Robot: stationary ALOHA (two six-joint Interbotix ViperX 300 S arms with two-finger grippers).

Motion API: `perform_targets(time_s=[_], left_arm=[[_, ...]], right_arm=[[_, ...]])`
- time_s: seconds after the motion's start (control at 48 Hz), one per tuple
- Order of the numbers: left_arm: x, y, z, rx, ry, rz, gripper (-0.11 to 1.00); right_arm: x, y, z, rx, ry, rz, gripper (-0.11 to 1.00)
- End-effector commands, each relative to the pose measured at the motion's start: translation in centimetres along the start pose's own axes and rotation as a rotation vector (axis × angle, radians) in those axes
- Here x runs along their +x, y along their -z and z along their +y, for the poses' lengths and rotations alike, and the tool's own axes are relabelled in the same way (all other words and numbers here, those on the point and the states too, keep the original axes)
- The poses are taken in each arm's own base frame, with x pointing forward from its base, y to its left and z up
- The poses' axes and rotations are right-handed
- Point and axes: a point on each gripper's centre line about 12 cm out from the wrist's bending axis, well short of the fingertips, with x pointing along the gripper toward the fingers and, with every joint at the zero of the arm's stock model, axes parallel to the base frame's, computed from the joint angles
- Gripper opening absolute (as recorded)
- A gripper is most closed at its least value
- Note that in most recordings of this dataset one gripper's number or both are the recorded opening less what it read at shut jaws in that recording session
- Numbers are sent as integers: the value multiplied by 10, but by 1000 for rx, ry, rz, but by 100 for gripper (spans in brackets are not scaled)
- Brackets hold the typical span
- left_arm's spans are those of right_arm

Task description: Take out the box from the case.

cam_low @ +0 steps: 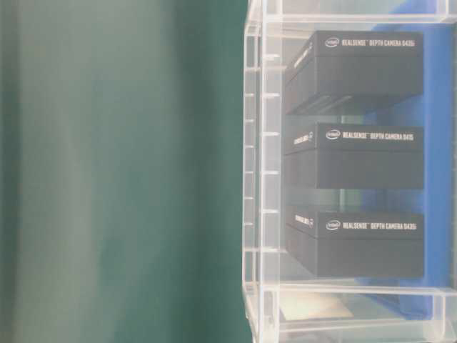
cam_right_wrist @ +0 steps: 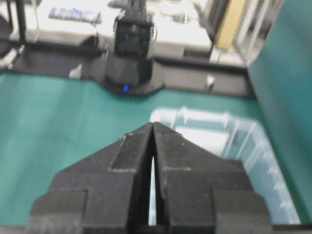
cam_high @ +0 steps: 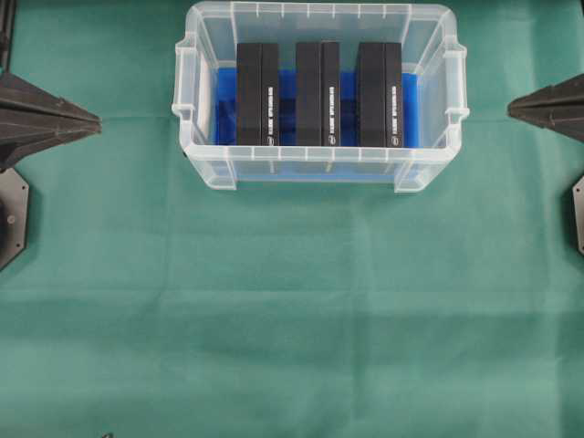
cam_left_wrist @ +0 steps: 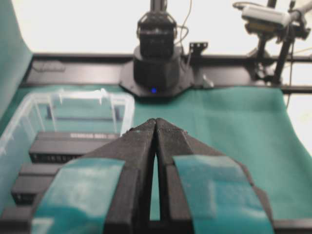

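Boxes: three black boxes, standing on edge side by side inside the case — left box (cam_high: 257, 94), middle box (cam_high: 318, 93), right box (cam_high: 380, 94). White lettering shows on their faces in the table-level view. Narrow gaps separate them; none touches a gripper. The task does not say which one is meant.

Case (cam_high: 319, 167): clear plastic tub with a rimmed edge, at the far middle of the table, open at the top. A blue cloth (cam_high: 224, 108) lines its bottom under the boxes.

Table cover: green cloth (cam_high: 292, 310), bare across the near half.

Left gripper (cam_high: 91, 118): at the left edge, well apart from the case, tips pointing toward it. Jaws pressed together, holding nothing.

Right gripper (cam_high: 513, 108): at the right edge, well apart from the case, tips pointing inward. Jaws likewise closed and empty.

Step in hand: the start; no box is grasped or lifted, all three sit in the case.

Next move, as judged: one gripper must spread its jaws, reach over the rim, come down from above astride one box, with a fingertip in the gap beside it, close, then lift straight up clear of the rim.
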Motion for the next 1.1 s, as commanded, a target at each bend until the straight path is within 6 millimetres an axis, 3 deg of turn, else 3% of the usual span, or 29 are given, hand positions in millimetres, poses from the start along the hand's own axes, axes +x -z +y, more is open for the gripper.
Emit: perform_targets(time_s=[0.0, 0.459, 0.792, 1.084], left_arm=[[-1, -6, 0, -17, -3, 32, 1], [-10, 27, -1, -199, -72, 571, 1], [-19, 41, -3, -299, -176, 938, 1], [-20, 37, -3, -351, -210, 959, 1]], right_arm=[[-1, -5, 0, 17, 0, 37, 0], [4, 59, -4, 191, 120, 748, 0], [-7, 66, -12, 298, 343, 1158, 0], [-3, 67, -13, 346, 409, 1223, 0]])
